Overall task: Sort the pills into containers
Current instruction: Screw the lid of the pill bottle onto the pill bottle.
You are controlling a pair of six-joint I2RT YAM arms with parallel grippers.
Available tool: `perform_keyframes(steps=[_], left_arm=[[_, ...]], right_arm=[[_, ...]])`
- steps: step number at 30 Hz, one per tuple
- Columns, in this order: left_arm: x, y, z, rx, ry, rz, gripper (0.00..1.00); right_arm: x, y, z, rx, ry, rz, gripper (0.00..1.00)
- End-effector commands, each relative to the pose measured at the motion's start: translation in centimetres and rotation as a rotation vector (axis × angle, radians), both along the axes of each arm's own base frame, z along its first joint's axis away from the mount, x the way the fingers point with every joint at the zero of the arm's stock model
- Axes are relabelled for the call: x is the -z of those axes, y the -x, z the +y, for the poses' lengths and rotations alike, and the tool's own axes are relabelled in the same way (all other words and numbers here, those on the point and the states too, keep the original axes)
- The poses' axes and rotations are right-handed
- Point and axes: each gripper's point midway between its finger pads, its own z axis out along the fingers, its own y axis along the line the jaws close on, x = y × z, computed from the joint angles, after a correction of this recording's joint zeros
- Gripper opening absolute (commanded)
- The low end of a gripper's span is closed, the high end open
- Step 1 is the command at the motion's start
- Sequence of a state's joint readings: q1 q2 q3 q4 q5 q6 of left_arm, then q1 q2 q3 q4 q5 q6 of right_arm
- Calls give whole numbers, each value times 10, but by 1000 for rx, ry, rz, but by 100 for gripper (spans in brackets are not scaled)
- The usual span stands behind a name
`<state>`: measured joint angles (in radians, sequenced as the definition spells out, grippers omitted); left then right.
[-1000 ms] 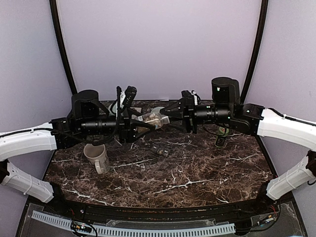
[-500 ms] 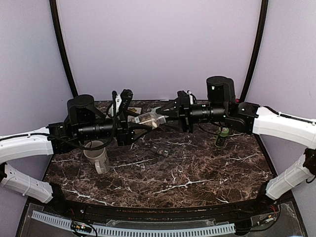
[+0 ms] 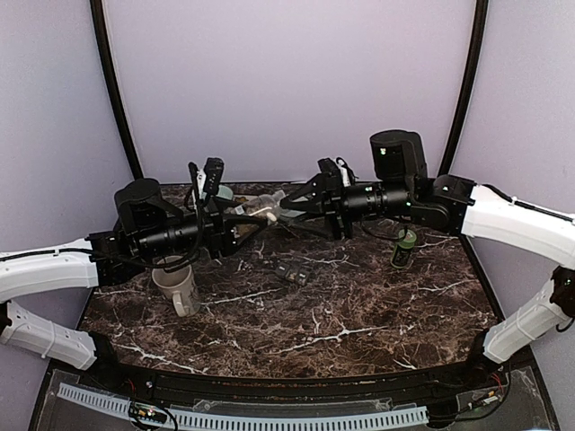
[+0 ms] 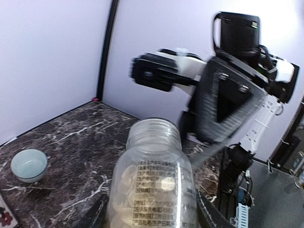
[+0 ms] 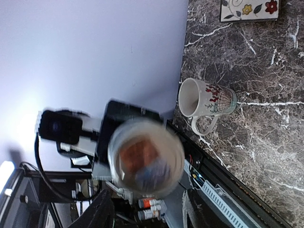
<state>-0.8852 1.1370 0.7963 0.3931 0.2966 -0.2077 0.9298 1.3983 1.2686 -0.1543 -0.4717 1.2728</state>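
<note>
While your left gripper (image 4: 152, 216) is clenching the uncapped bottle (image 4: 151, 156) in the air over the far side of the table (image 3: 359, 314), your right gripper (image 5: 145, 211) is facing its mouth with jaws spread, grasping nothing; pills (image 4: 129, 183) are sitting inside.

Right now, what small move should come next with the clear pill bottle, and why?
Probably draw the right claw back a little: the left claw holds the clear plastic pill bottle with its threaded neck uncapped, and the right claw crowds its mouth.
</note>
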Motion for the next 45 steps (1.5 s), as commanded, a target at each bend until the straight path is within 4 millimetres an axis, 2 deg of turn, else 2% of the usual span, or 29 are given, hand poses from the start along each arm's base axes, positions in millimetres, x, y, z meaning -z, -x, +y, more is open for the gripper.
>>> perform_keyframes(steps=[1,9,16,24,30,39,45], left_arm=[[-22,-24,25,-141,104,13,0],[-17,-25,27,-141,118,42,0],[-18,-26,27,-120,137,61,0],[-24,-19,21,24,169,125,0],[-31,-10,11,184,190,206,0],[-30,3,-1,402,198,323,0],[-30,4,-6,473,202,372,0]], right_arm=[[-19,15,-1,-55,-7,-74,53],[-27,12,-2,-43,-10,-124,56],[-28,7,-8,-30,60,-218,57],[-21,-7,-20,-23,198,-447,61],[-33,-16,-31,3,250,-612,69],[-61,-6,-32,-29,178,-730,74],[-60,-1,-30,-61,167,-726,75]])
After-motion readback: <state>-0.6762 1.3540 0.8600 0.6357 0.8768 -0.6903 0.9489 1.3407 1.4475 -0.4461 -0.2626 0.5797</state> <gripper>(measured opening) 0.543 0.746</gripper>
